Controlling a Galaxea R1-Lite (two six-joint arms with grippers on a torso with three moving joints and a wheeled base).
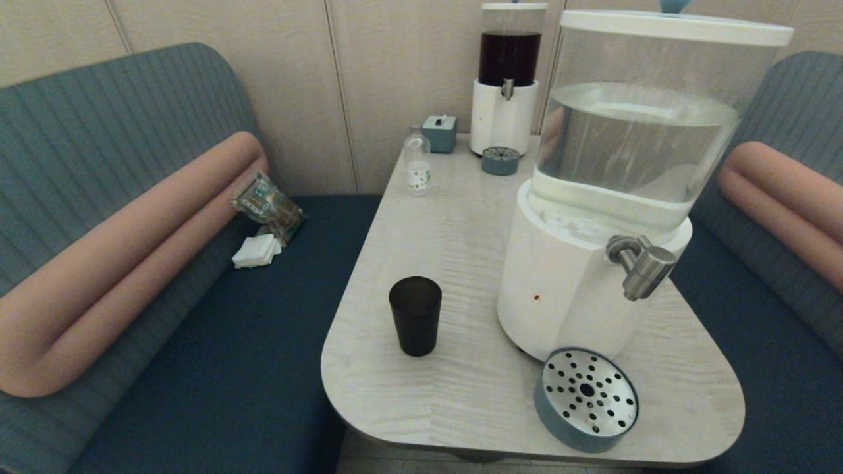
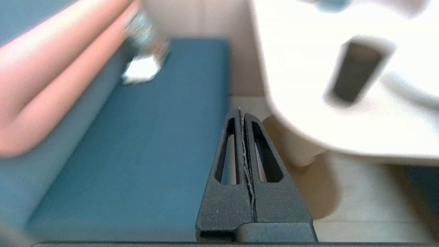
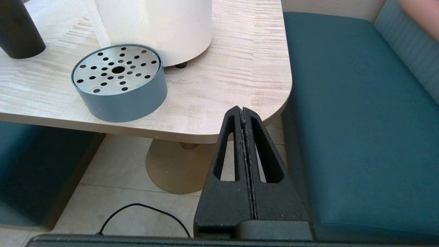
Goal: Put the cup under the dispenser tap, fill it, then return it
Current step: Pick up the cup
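Observation:
The dark cup (image 1: pixel 415 315) stands upright on the pale wooden table (image 1: pixel 461 217), left of the big white-based dispenser (image 1: pixel 566 289). Its brushed-metal tap (image 1: pixel 642 264) juts out above the round blue drip tray (image 1: pixel 585 399) with a perforated metal top. Neither arm shows in the head view. My left gripper (image 2: pixel 241 111) is shut and empty, low beside the table's near left corner, over the blue bench; the cup (image 2: pixel 356 76) is ahead of it, blurred. My right gripper (image 3: pixel 242 109) is shut and empty, below the table's near right corner, with the drip tray (image 3: pixel 118 84) and cup (image 3: pixel 19 32) beyond.
A smaller dispenser (image 1: pixel 506 79) with dark liquid, its small drip tray (image 1: pixel 500 160), a clear bottle (image 1: pixel 417 162) and a blue tissue box (image 1: pixel 439 133) stand at the table's far end. A snack packet (image 1: pixel 267 205) and napkins (image 1: pixel 257 251) lie on the left bench. A black cable (image 3: pixel 144 212) runs over the floor.

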